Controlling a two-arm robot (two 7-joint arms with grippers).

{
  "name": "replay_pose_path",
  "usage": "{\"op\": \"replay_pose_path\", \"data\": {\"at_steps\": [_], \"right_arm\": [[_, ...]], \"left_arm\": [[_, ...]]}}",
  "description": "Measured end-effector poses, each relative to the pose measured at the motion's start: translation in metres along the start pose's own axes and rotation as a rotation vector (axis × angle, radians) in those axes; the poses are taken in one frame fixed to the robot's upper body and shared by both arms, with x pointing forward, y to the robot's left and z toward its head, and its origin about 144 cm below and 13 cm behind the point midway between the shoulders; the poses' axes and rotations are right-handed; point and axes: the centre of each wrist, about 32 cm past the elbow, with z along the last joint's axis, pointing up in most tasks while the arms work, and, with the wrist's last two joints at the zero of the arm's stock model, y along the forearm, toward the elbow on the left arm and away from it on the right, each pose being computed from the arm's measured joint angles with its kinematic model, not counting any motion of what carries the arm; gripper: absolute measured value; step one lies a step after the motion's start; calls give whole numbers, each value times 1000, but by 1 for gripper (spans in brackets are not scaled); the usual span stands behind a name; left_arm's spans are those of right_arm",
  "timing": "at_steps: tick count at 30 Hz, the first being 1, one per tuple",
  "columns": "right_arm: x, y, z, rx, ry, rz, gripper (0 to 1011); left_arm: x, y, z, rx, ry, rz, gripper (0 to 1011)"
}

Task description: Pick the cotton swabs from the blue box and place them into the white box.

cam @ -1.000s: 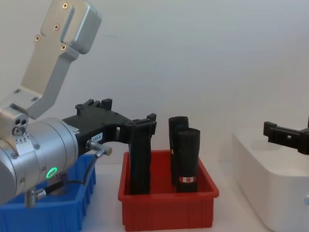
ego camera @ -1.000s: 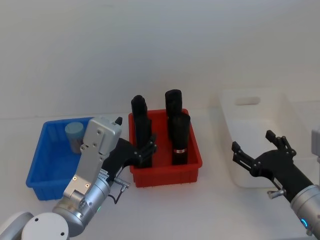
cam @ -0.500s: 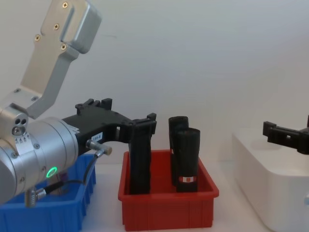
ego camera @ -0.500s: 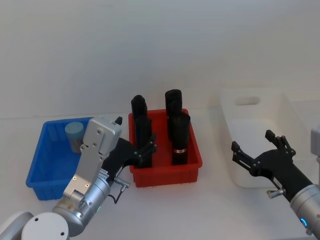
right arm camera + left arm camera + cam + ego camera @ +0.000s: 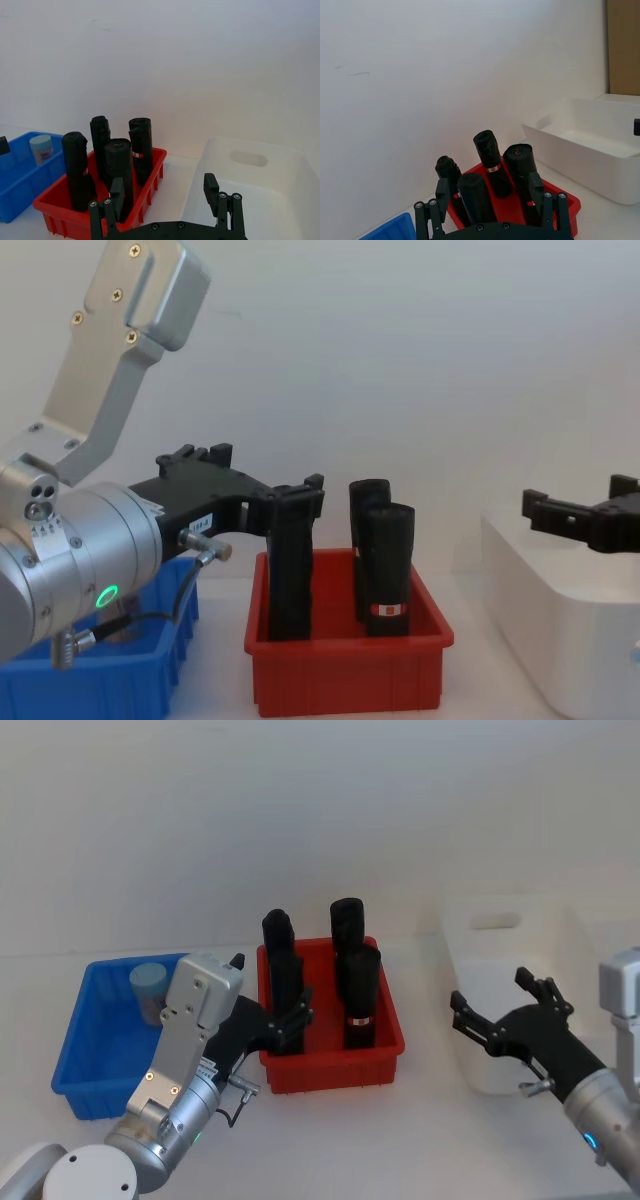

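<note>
Nothing grabbed yet
Both open: left gripper (image 5: pixel 489 194) by red bin (image 5: pixel 330 1076), right gripper (image 5: pixel 164 191) by white box (image 5: pixel 295 170). We'd go nine o'clock, onto the cotton swabs (image 5: pixel 148 986).

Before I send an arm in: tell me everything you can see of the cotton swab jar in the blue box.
The cotton swab jar is one small cylinder with a pale blue lid, closed, and a pale label on a clear-looking body. Its contents are too small to tell. It stands upright on the floor of the blue box, near the far wall. Nothing grips it: the left gripper and right gripper are open, apart from it.
</note>
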Motion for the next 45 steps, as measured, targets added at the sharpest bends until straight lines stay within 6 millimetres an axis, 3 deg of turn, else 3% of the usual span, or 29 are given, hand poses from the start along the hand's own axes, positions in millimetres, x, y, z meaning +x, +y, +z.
{"op": "replay_pose_path", "data": {"at_steps": [29,45], "right_arm": [[5,83,-21,-20,-31,164,1001],[2,117,-28,-39,-27,232,1001]], "left_arm": [[0,0,0,0,0,0,1004],[0,0,0,0,0,0,1004]]}}
